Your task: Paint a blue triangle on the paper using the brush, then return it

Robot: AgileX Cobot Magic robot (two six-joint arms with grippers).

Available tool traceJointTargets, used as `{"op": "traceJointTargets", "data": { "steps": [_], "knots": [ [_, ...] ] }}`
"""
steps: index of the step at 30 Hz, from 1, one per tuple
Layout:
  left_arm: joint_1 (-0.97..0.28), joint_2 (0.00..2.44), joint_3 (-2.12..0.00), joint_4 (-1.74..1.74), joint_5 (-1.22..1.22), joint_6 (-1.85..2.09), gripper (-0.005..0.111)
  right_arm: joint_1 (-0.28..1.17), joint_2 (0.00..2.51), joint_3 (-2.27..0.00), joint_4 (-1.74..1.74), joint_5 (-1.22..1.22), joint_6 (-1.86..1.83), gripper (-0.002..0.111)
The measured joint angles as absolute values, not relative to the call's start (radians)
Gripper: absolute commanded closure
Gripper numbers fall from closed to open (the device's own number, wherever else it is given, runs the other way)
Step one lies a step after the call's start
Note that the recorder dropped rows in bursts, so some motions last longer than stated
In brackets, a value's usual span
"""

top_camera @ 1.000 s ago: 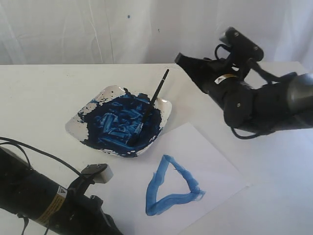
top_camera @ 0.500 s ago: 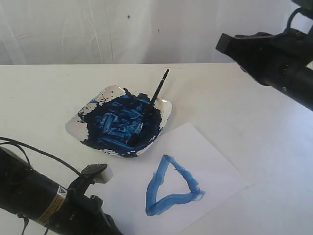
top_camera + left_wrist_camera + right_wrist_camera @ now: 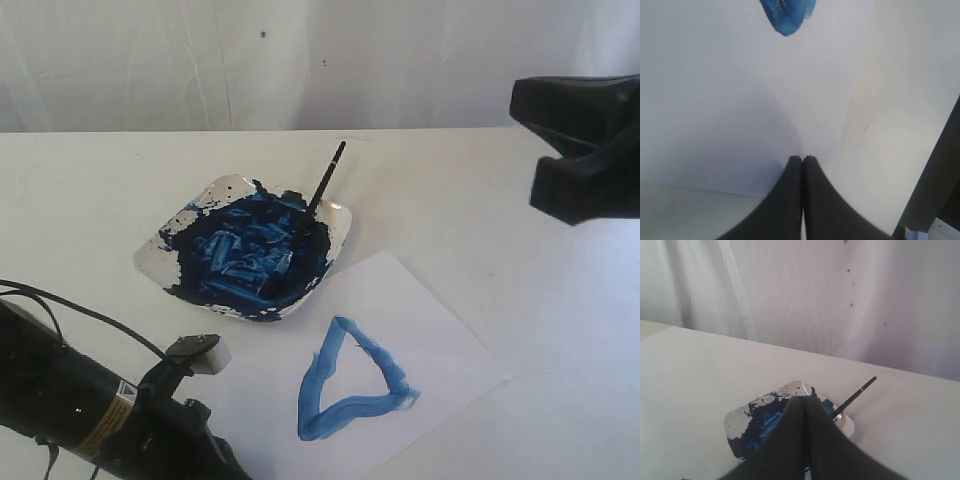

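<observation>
White table [image 3: 90, 180]. Paper [image 3: 430, 330]: flat, just beside the dish. Paint dish [image 3: 150, 262]: smeared dark blue. Blue triangle [image 3: 318, 385]: on the paper. Left gripper [image 3: 803, 158]: jaws together, empty, above paper. Right gripper [image 3: 805, 399]: jaws together, empty, aloft. Brush [image 3: 322, 188]: tip in dish, handle leaning over rim.

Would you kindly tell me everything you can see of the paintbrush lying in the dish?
The brush is thin and straight, with a black handle and what looks like a small pale ferrule near its lower end. It sits tilted. Its tip is down in the dark blue paint of the white dish. Its handle seems to lean on the dish's far rim, and the free end pokes up past it. Nothing holds it, and only the dish and paint touch it.
</observation>
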State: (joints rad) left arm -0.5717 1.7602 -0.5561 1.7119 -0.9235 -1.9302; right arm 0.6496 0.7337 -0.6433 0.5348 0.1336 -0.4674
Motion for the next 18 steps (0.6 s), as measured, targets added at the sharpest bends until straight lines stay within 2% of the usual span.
{"op": "traceJointTargets", "data": {
  "steps": [3,5,9,14,18],
  "knots": [
    [-0.572,1.760,-0.556,1.695,-0.973,-1.908,0.107,0.650,0.669,-0.643,0.449,0.141,-0.480,0.108],
    [-0.572,1.760,-0.572,1.689,-1.088,-1.840,0.107,0.629,0.620,-0.643,0.426,0.143,-0.480,0.108],
    [-0.556,1.711,-0.642,1.689,-1.204,-1.793,0.107,0.548,0.549,-0.643,0.400,0.160,-0.480,0.108],
    [-0.364,1.495,-0.741,1.723,-1.199,-1.886,0.107,0.425,0.483,-0.643,0.268,0.247,-0.361,0.108],
    [-0.213,1.305,-0.757,1.729,-1.027,-1.915,0.107,0.367,0.441,-0.639,-0.192,0.352,0.135,0.108]
  ]
}}
